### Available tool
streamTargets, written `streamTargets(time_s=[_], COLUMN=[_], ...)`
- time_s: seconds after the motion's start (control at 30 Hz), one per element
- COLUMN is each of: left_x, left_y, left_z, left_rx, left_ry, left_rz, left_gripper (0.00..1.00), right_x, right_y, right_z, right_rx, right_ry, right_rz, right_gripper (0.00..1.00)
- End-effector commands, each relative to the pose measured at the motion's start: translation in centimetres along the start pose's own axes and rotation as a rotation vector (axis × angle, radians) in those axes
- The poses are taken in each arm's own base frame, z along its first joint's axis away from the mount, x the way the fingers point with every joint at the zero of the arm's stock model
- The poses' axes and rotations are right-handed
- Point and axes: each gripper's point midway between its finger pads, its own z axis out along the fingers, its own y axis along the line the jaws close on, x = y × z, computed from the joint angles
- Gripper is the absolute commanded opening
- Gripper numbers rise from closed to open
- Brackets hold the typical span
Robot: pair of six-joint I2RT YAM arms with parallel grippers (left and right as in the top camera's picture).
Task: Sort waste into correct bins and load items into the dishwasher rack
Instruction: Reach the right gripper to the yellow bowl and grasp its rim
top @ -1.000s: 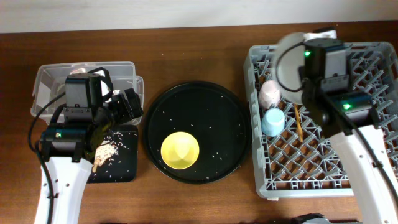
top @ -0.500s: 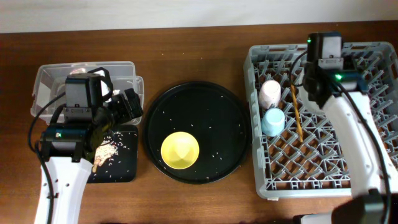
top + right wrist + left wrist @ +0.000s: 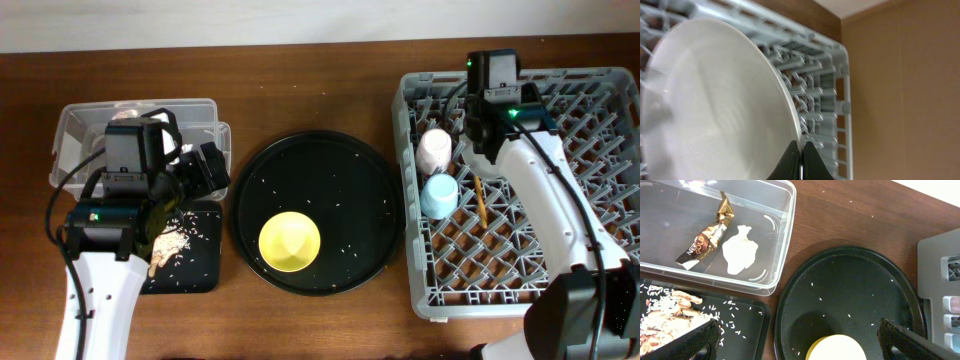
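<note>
here, right tool (image 3: 800, 160) clamped on plate (image 3: 715, 100) rim, left tool (image 3: 800, 342) wide apart, touching nothing

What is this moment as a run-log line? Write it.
right end effector: shut on plate rim, at rack | left end effector: open, empty | yellow bowl: on round tray | pink cup, blue cup, chopsticks: in rack

"GOLD" on gold-foil wrapper (image 3: 707, 239) (rest illegible)

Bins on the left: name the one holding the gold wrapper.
The clear plastic box; the gold-foil wrapper and white paper ball lie inside. The black tray holds only food scraps.
</note>
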Motion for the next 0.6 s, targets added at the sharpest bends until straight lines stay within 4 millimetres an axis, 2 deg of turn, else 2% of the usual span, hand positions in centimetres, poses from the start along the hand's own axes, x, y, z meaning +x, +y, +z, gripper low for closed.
streamTargets(time_s=[0.0,0.13,0.27,0.57], left_x=[-0.3,-0.3,-0.3,-0.3], left_y=[0.2,0.2,0.2,0.3], left_z=[-0.4,-0.4,-0.4,-0.4], left_rx=[-0.011,-0.011,-0.011,-0.011], left_ry=[-0.017,-0.017,-0.017,-0.018], left_rz=[0.009,0.009,0.009,0.009], left_gripper=[1.0,1.0,0.99,1.0], right_x=[-1.8,-1.9,-1.7,-2.0], right_y=[2.0,3.5,4.3,3.9], right_z=[-0.9,-1.1,-1.2,-1.6], right_rx=[-0.099,-0.184,-0.225,-0.225], right_ry=[-0.071,-0.086,-0.084,-0.096], right_rz=[0.008,-0.005,-0.018,-0.006], right_gripper=[0.04,0.07,0.26,0.28])
